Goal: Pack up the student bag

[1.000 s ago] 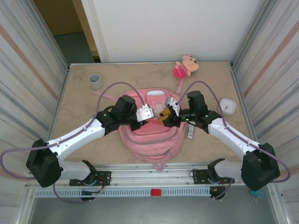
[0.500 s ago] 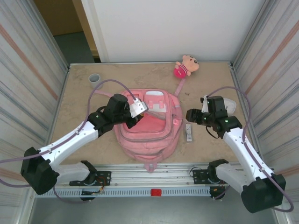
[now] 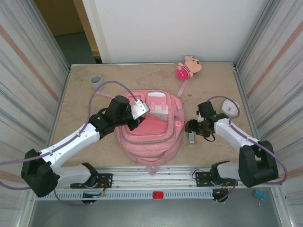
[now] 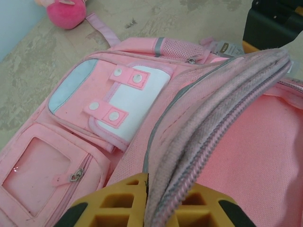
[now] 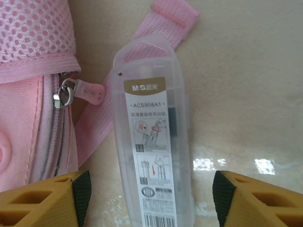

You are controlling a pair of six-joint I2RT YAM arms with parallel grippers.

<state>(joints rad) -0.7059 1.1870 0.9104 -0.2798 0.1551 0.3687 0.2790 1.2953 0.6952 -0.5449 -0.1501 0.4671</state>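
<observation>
to the near right, the right gripper (image 5: pixel 149 191) is hanging open-fingered just above the clear stationery case (image 5: pixel 152 142), which is lying on the table (image 3: pixel 80 109) just right of the student bag (image 3: pixel 150 137) in mid-table, its long axis running near to far, the fingers (image 5: pixel 57 198) straddling its width. farther in, the left gripper (image 4: pixel 158 210) is pinching the bag's open zipper rim, holding it up.

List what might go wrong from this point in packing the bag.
1. The clear case lies across a pink strap. The open right gripper straddling it might pinch the strap too and tug the student bag.
2. The left gripper holds the bag's zipper rim by a thin fold. If that slips, the opening may sag shut.
3. The case looks smooth, so a shallow grip may lose it.
</observation>
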